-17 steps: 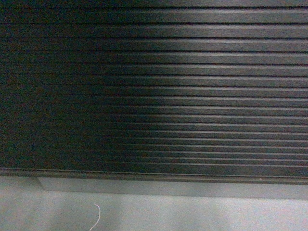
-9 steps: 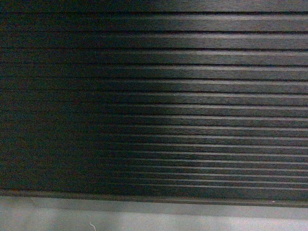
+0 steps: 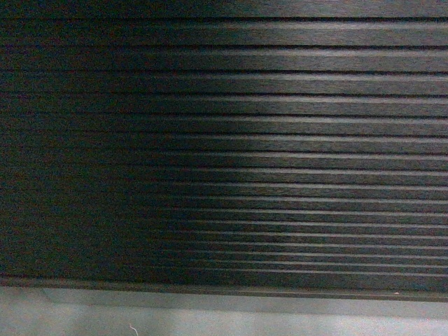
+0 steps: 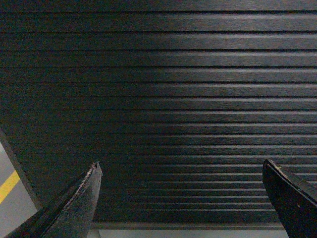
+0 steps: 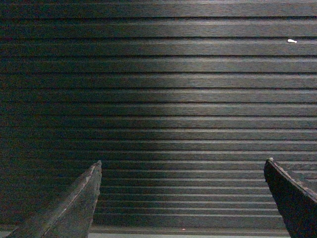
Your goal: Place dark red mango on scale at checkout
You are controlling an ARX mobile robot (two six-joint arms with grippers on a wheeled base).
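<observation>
Left gripper: spread wide, nothing between its fingers. Two dark tapered fingers rise from the bottom corners of the left wrist view, tips well apart, not touching any surface.

Right gripper: likewise released, wide apart and holding nothing. Its fingers show worn, lighter edges along the inner faces. Only the dark slatted panel shows in the gap between the tips.

Both grippers face the front of the checkout: dark brown-black, horizontal ribbed slats running the full width of all three views. Light falls on the right half of the panel; the left half sits in shadow. A small white fleck sits on one slat at the upper right of the right wrist view; too small to identify.

Below the slats, a grey plinth runs along the base of the checkout. Beneath it, a strip of pale grey floor with a thin white thread lying on it, near the bottom edge of the head view.

Left wrist view, lower left corner: the end edge of the checkout, then floor with a yellow line running diagonally.

Dark red mango: not visible in any view. Scale: not visible in any view; the top of the checkout lies outside the frames. No containers in view.
</observation>
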